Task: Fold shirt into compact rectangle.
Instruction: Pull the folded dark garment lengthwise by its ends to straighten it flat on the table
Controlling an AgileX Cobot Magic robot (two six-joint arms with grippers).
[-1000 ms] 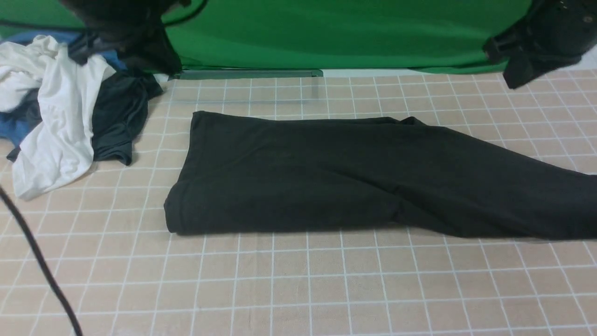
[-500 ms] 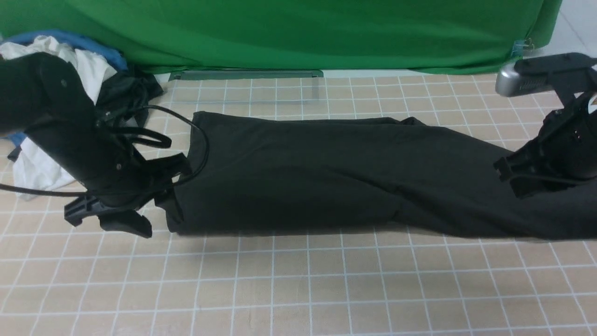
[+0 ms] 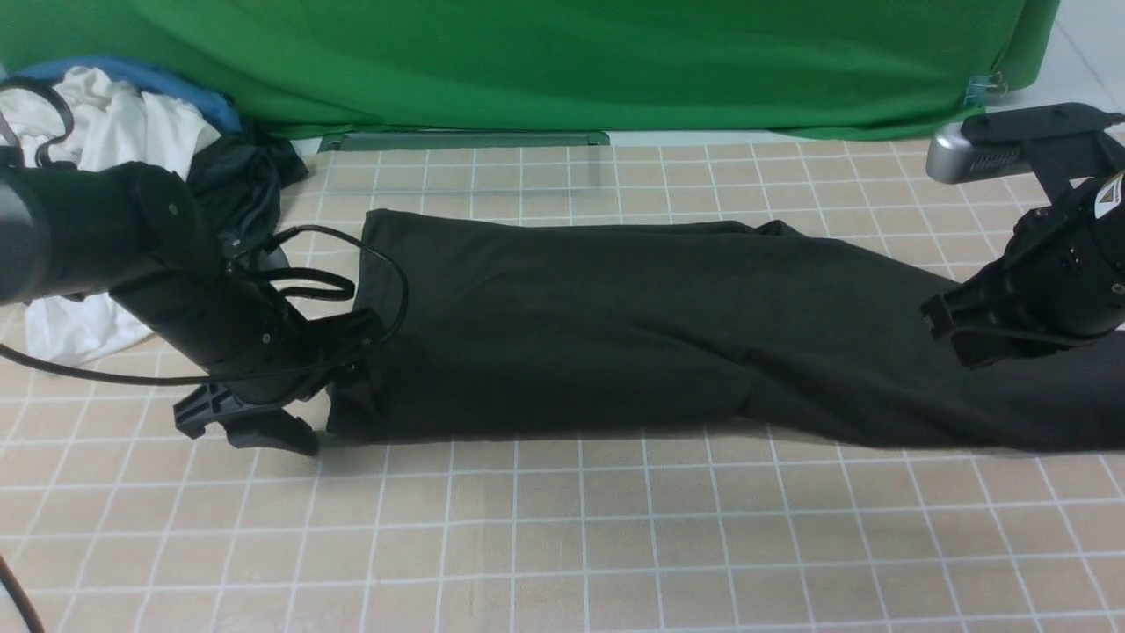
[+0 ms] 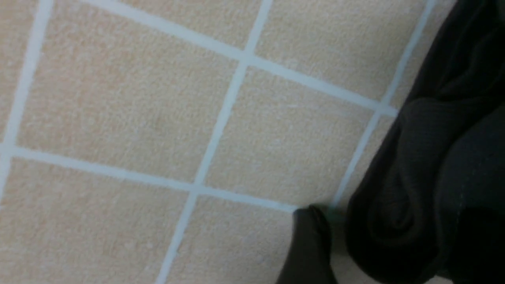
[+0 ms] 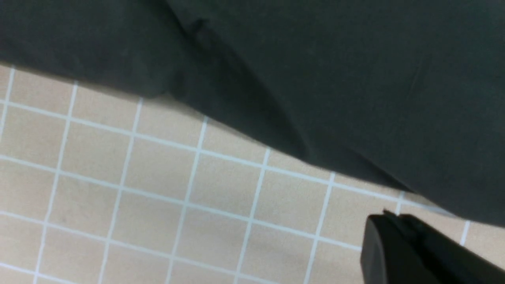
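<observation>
The shirt [image 3: 615, 325] is plain black across the middle of the frame. The table [image 3: 562, 545] is beige with a white grid. A green backdrop [image 3: 571, 61] fills the top; upper left lie a white garment [image 3: 114, 132], blue cloth [image 3: 198, 101] and a dark grey garment [image 3: 246, 171].

Shirt [image 3: 615, 325]: black knit cloth, matt, with fine ribbing along the rolled edge.
Mat [image 3: 562, 545]: beige, short-napped, matt, with white grid lines.
Backdrop [image 3: 571, 61]: green cloth, smooth, faint sheen, soft creases.
Left arm [image 3: 105, 229], right arm [image 3: 1063, 264]: black casing, plastic-looking, semi-matt.
Camera [image 3: 976, 154]: silver-grey body, satin metallic look.
Cable [image 3: 391, 272]: black, smooth sheath.
White garment [image 3: 105, 132]: soft matt cloth.
Dark garment [image 3: 233, 185]: thin cloth, slight sheen.
</observation>
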